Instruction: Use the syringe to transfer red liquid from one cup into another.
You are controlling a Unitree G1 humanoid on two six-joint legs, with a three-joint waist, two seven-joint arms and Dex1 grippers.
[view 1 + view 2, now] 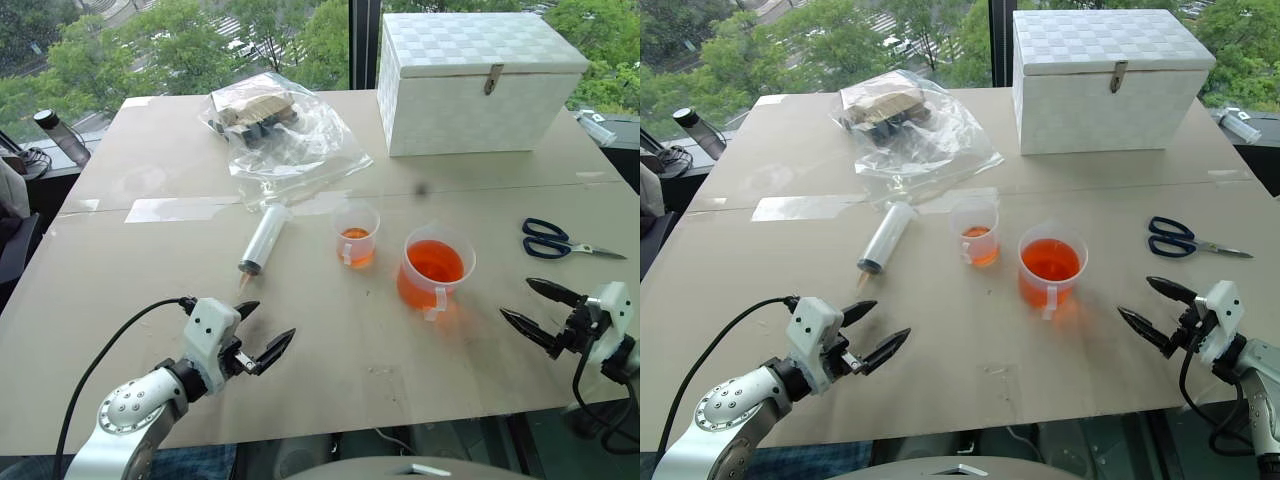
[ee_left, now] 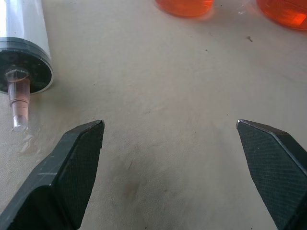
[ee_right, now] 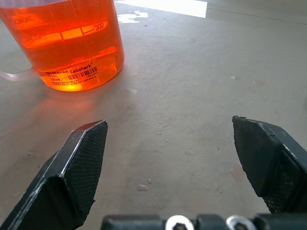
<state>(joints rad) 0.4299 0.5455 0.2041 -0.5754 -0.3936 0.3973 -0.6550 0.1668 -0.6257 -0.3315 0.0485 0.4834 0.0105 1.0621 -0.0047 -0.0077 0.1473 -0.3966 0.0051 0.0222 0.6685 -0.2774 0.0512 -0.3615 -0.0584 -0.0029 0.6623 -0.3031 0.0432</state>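
Syringe (image 1: 264,239) first: it lies flat on the bench (image 1: 330,350), untouched, with its orange-tinted tip aimed back toward your left claw (image 1: 262,332) and its white plunger end up by the plastic bag (image 1: 280,135). That lie suits you, I think, since the barrel sits crosswise enough for the two black fingers to straddle it from above.

Your left claw hovers low over the bench with its fingers spread wide and nothing between them. In the left wrist view the syringe tip is just off to one side of the gap, so you would need to swing toward it before closing.

Your right claw (image 1: 537,310) is likewise spread wide and empty, hanging near the bench edge, apart from the big cup (image 1: 435,272). That cup stands upright, holding plenty of red liquid (image 1: 435,262), with its small handle turned toward you. The right claw looks parked there to steady the cup if needed, though that is only my reading.

Just beside the big cup, between it and the syringe, stands the small cup (image 1: 356,235), upright, with only a shallow orange layer. Both cups are close together, which keeps the carry short and lowers the risk of drips.

The transfer looks begun. Scissors (image 1: 560,241) and a white box (image 1: 478,80) sit well clear.
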